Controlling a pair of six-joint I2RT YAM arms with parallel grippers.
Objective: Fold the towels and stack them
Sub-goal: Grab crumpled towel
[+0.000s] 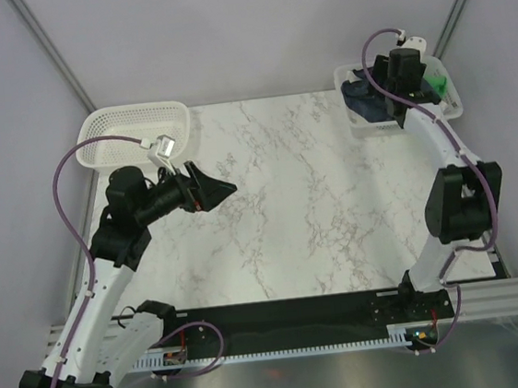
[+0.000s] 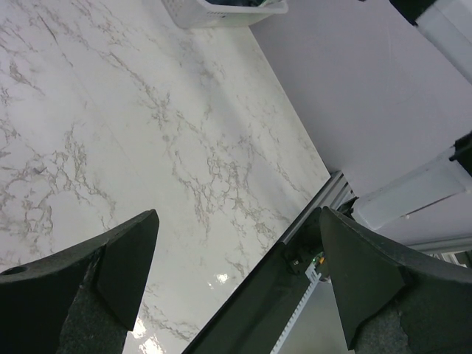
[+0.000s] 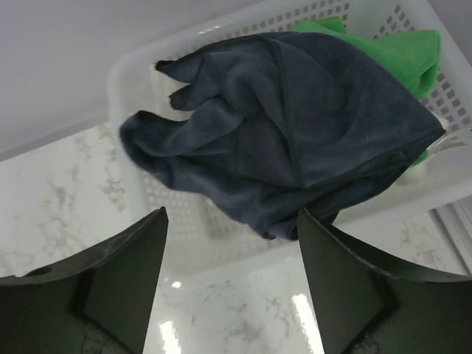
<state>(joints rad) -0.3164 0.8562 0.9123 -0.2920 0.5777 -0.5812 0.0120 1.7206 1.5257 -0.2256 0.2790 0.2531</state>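
A dark navy towel [image 3: 295, 140] lies crumpled in a white mesh basket [image 3: 221, 243] and hangs over its near wall. A bright green towel [image 3: 402, 51] lies under it at the basket's far side. A small white tag [image 3: 448, 142] shows at the right; the white towel itself is hidden. In the top view the navy towel [image 1: 363, 98] and green towel [image 1: 436, 83] sit in the back right basket [image 1: 361, 126]. My right gripper [image 3: 232, 254] is open and empty, above the basket. My left gripper [image 1: 222, 190] is open and empty above the table's left half.
An empty white mesh basket [image 1: 109, 136] stands at the back left corner. The marble table top [image 1: 306, 198] spreads between the arms. A black strip and metal rails [image 1: 301, 333] run along the near edge. Grey walls close in on both sides.
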